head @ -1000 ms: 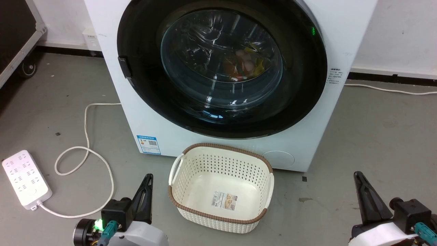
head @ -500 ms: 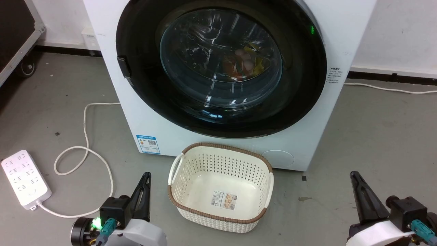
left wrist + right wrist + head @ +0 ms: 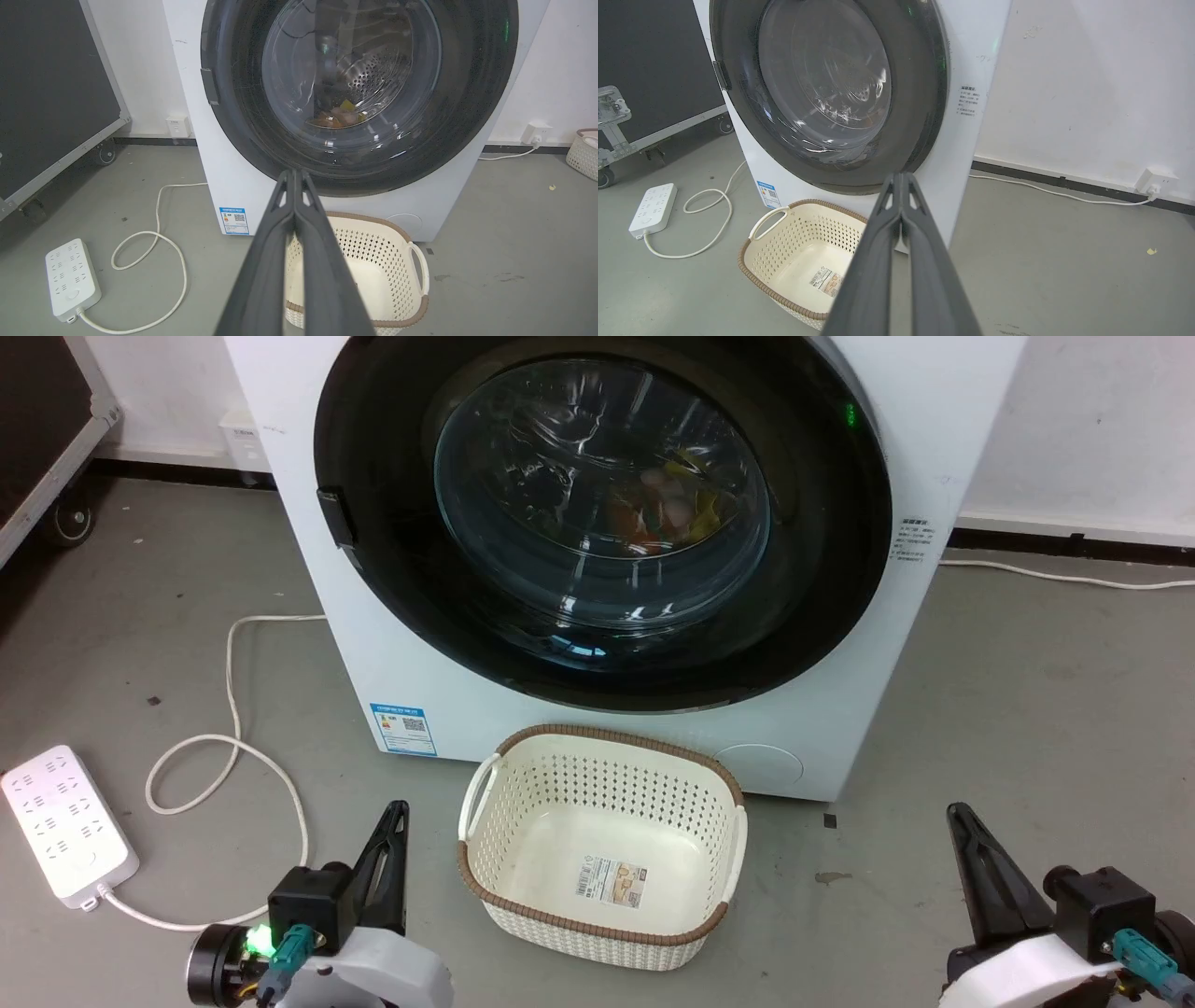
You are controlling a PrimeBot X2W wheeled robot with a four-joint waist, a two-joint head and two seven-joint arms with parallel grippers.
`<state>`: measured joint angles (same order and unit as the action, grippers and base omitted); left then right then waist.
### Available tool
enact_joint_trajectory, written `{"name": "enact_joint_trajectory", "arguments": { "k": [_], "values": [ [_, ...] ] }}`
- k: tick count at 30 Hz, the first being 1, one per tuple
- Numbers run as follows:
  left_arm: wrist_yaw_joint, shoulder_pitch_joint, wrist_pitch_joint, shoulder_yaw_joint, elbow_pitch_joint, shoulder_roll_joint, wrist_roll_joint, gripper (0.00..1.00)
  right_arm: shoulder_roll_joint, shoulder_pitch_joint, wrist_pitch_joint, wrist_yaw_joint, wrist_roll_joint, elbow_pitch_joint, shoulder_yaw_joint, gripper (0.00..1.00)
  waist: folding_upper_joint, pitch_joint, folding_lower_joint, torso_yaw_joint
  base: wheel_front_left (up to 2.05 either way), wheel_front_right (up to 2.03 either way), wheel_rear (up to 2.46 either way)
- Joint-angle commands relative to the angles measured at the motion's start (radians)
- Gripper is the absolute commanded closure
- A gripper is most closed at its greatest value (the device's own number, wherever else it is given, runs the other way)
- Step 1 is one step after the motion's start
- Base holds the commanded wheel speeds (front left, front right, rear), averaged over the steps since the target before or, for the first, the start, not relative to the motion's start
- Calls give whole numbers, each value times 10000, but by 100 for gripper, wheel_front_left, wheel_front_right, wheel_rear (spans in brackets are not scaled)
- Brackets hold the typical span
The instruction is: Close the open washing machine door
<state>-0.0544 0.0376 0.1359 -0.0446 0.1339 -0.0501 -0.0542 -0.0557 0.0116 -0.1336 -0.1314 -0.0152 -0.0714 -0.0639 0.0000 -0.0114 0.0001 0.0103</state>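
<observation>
Behind the basket (image 3: 609, 735) the door (image 3: 597, 513) sat flush; left gripper (image 3: 399, 808) and right gripper (image 3: 955, 810) had jaws closed. Unlatched, it might reopen.

I'm looking at a grey floor (image 3: 1027, 709), scuffed and spotted. The washing machine (image 3: 934, 429) stands on it at the upper centre of the head view. Just in front of it, at lower centre, sits a cream perforated basket (image 3: 597, 735) with a brown rim and 1 label on its bottom. At the lower left lies a white power strip (image 3: 63, 826), and its white cable (image 3: 280, 617) loops over the floor toward the machine's left side. A black wheeled case (image 3: 37, 448) stands at the upper left. A 2nd cable (image 3: 1055, 581) runs along the wall at the right.
</observation>
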Motion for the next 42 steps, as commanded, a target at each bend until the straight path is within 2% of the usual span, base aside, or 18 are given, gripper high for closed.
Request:
{"name": "enact_joint_trajectory", "arguments": {
  "k": [1, 42],
  "values": [
    [102, -168, -118, 76, -145, -3, 106, 100, 27, -58, 89, 4, 63, 113, 59, 100, 0, 7, -1, -6, 0, 0, 0],
    [393, -305, -935, 320, -932, -2, 393, 100, 45, -96, 910, 6, 122, 509, 441, 100, 0, 78, -1, -70, 0, 0, 0]
  ]
}}
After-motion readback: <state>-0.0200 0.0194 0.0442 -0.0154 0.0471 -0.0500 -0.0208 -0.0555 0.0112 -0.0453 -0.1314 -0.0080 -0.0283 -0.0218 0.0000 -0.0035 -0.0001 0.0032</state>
